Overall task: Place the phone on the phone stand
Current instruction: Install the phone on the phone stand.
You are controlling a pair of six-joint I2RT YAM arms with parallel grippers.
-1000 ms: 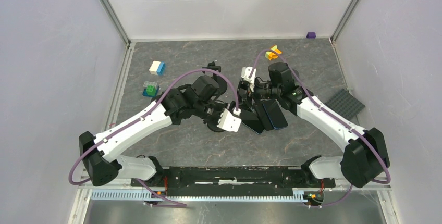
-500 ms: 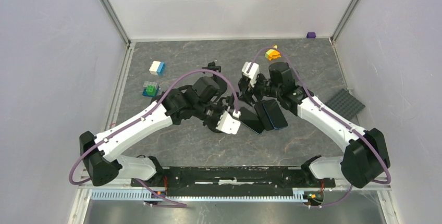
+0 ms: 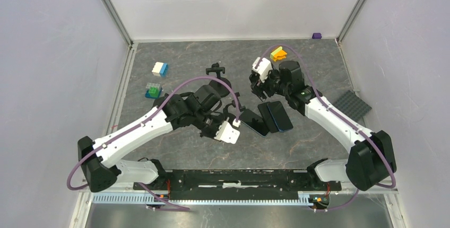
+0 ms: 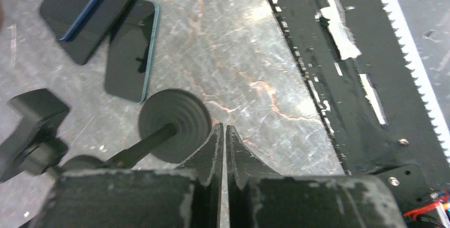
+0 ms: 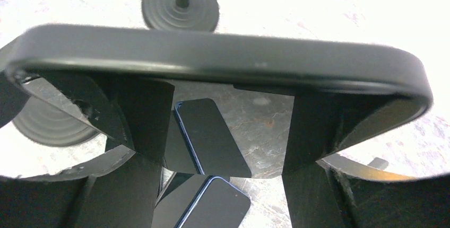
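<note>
My right gripper (image 3: 261,83) is shut on a black phone, held up above the table. In the right wrist view that phone (image 5: 212,53) shows edge-on across my fingers (image 5: 135,114), its glossy face mirroring the table. Three more dark phones (image 3: 268,116) lie side by side below it, also in the left wrist view (image 4: 131,50). A black phone stand with a round base (image 4: 174,124) and a clamp stands just behind my left gripper (image 4: 223,130), which is shut and empty. A second black stand (image 3: 215,70) stands further back.
Small toy bricks lie at the back left (image 3: 159,69) (image 3: 153,90). A yellow-orange one (image 3: 277,54) lies behind the right wrist. A grey baseplate (image 3: 350,106) lies at the right wall. The black mounting rail (image 3: 233,177) runs along the near edge.
My right gripper has moved back and to the right, away from the lying phones. My left gripper has drawn back toward the near edge, away from the phones.
</note>
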